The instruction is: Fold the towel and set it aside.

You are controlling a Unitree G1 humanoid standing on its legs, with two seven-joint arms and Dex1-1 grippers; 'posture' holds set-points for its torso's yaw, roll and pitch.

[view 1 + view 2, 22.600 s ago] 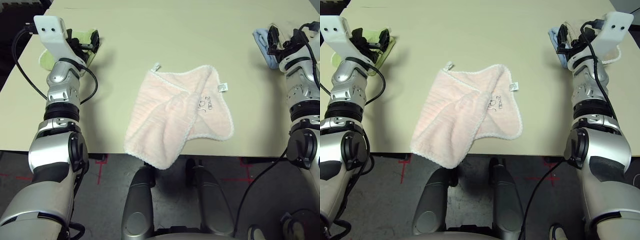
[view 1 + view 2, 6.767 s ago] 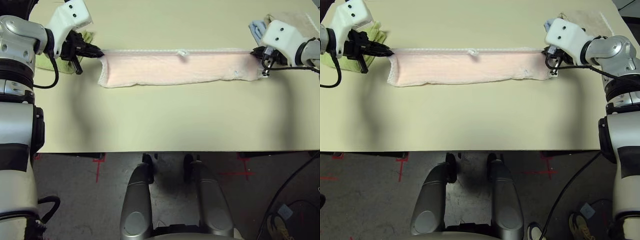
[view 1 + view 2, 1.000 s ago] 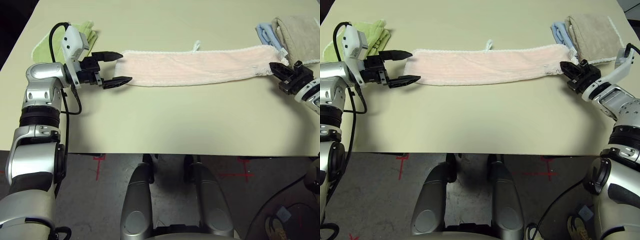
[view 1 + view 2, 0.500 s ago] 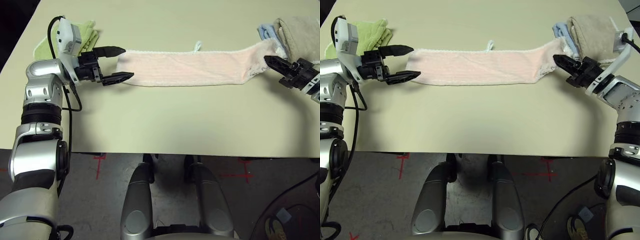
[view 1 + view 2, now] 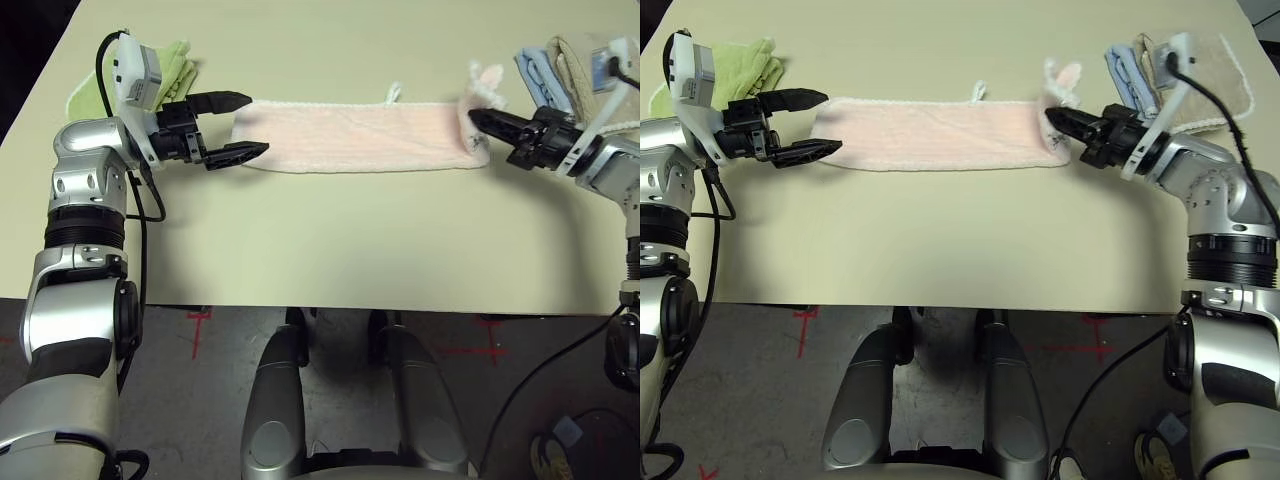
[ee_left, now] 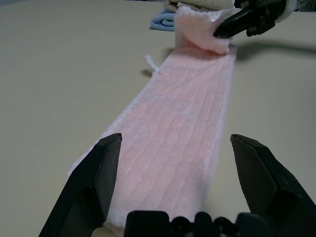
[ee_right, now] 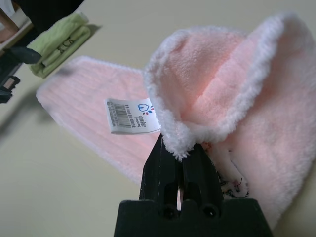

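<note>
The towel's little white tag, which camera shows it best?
The right wrist view: the tag hangs close up, barcode and logo visible, beside the towel end pinched in the right tool. In the head views and the left wrist view I cannot make it out.

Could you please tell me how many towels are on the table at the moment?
4: the pink towel stretched between the grippers, a green towel behind the left arm, and a blue towel beside a beige towel at far right. More may be hidden.

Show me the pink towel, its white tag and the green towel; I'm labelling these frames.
pink towel (image 5: 350,135), left eye view, middle of the flat strip.
white tag (image 7: 132,115), right wrist view, centre of the printed label.
green towel (image 5: 748,60), right eye view, its folded top.
</note>
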